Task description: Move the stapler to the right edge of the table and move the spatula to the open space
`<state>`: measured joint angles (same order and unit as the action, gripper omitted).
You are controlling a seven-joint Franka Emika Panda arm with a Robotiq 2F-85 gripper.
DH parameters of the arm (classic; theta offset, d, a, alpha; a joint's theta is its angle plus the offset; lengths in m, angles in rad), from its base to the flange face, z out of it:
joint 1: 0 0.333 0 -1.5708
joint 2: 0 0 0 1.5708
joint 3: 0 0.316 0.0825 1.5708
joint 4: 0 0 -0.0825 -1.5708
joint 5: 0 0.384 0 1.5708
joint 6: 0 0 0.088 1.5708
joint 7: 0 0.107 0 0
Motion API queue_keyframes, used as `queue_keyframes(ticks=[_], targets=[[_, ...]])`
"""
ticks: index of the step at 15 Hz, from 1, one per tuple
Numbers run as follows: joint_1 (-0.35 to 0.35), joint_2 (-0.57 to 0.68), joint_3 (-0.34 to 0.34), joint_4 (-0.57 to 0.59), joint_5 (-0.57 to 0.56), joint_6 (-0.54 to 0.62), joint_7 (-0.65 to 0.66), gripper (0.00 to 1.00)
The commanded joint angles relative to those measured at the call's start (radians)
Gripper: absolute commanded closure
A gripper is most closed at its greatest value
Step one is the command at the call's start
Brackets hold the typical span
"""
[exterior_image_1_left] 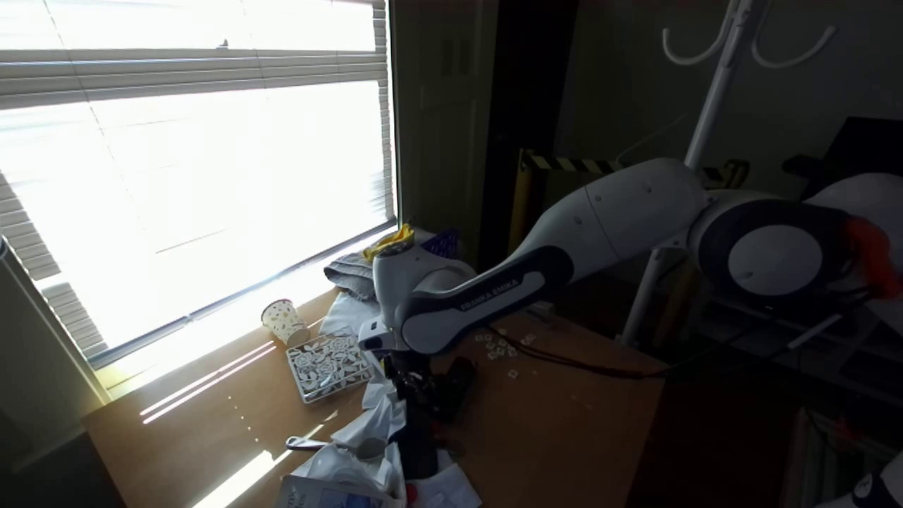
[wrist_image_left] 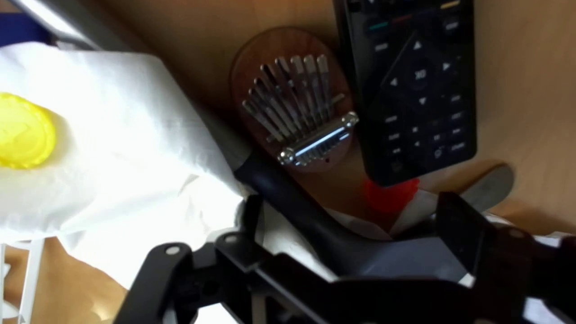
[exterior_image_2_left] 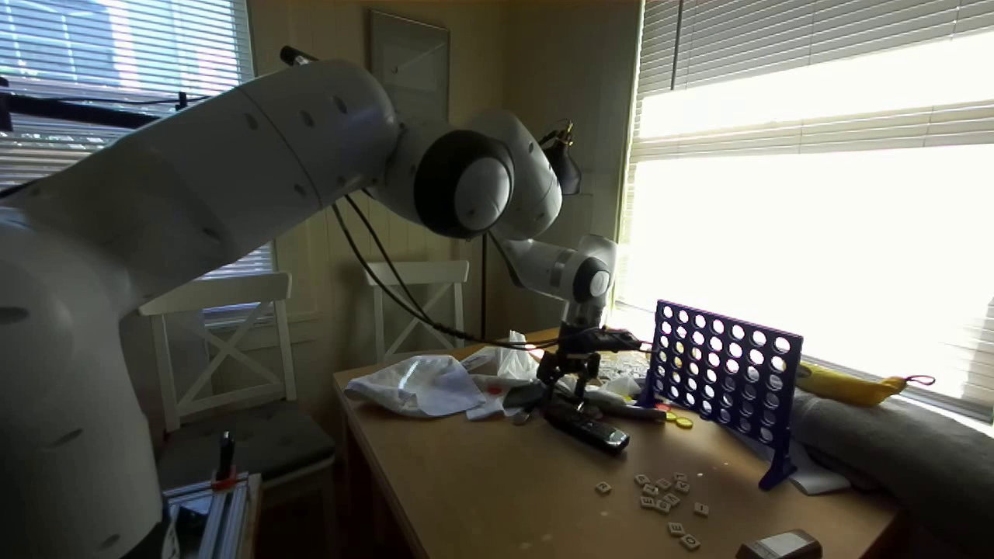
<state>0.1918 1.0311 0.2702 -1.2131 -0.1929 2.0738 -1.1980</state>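
Black end effector (wrist_image_left: 353, 218) sits closest to the wrist camera, fingers spread apart, low over the cluttered desk (exterior_image_2_left: 497, 481). Spatula (wrist_image_left: 310, 225) lies below, dark neck cutting diagonally across the gap; can't tell if either finger touches. Thumb piano (wrist_image_left: 292, 85) just beside the spatula, black remote (wrist_image_left: 414, 94) right next to that, remote's end overlapping a red disc (wrist_image_left: 390, 196). White sheet (wrist_image_left: 121, 144) on the spatula's opposite side, yellow disc (wrist_image_left: 22, 130) on top. In an exterior view, letter tiles (exterior_image_2_left: 660, 494) scattered on the desk, blue game grid (exterior_image_2_left: 722, 373) upright near them. Dark block (exterior_image_2_left: 779, 546), pale on top, near the tiles, cut off by the frame; can't tell if that's the stapler.
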Motion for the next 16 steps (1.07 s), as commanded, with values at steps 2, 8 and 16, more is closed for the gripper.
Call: queue_keyframes(ticks=[2,8,16], targets=[[0.034,0.085,-0.013,0.103,0.019,-0.047,-0.022,0.1],[0.052,0.077,-0.024,0.108,0.009,-0.03,-0.009,0.51],[0.066,0.035,-0.017,0.085,-0.018,-0.002,0.008,1.0]])
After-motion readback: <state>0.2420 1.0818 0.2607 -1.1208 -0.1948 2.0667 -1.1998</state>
